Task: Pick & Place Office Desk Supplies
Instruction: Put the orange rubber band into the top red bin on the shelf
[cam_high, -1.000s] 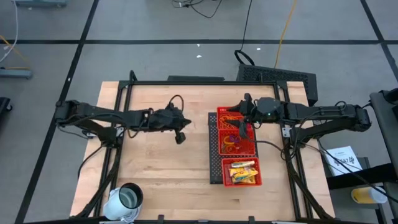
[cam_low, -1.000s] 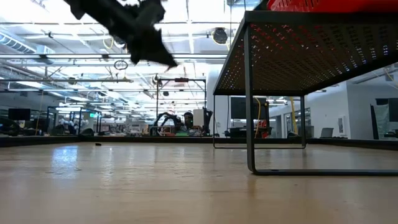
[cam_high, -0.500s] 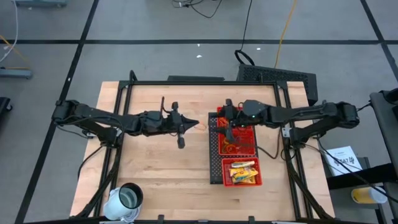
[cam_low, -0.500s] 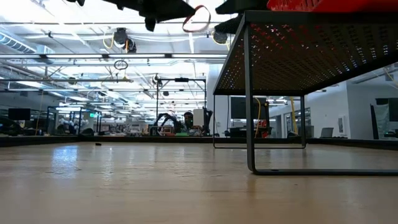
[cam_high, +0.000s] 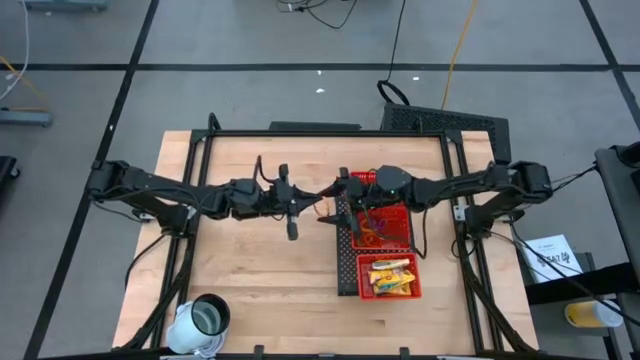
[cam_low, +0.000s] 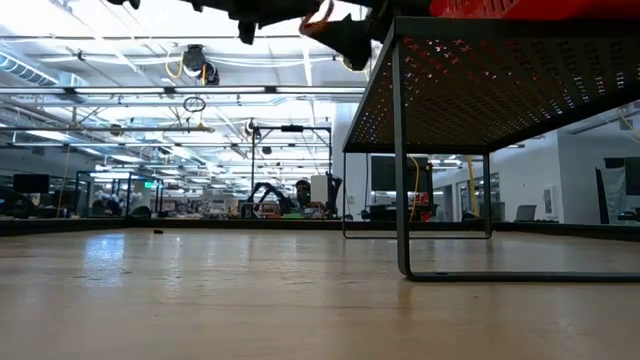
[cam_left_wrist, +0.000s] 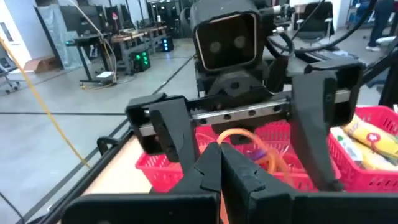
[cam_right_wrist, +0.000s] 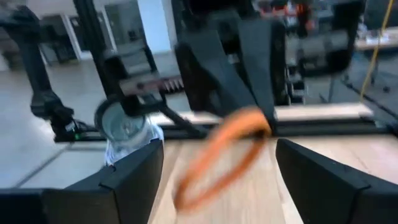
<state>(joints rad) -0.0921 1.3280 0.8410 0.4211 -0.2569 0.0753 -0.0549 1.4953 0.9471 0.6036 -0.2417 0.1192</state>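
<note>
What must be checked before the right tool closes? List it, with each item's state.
1. Left tool is shut on the orange rubber band: ok, the loop hangs from its pinched tips.
2. Right tool is open: ok, its fingers stand wide apart.
3. The tools face each other: ok, they meet nose to nose above the table by the red tray.
4. The band lies in line with the gap of the right tool: ok in the right wrist view.
5. The band is far enough in for a grip: cannot tell.
6. The band hangs free of the tray's edge: ok, the low view shows it in the air beside the tray.
</note>
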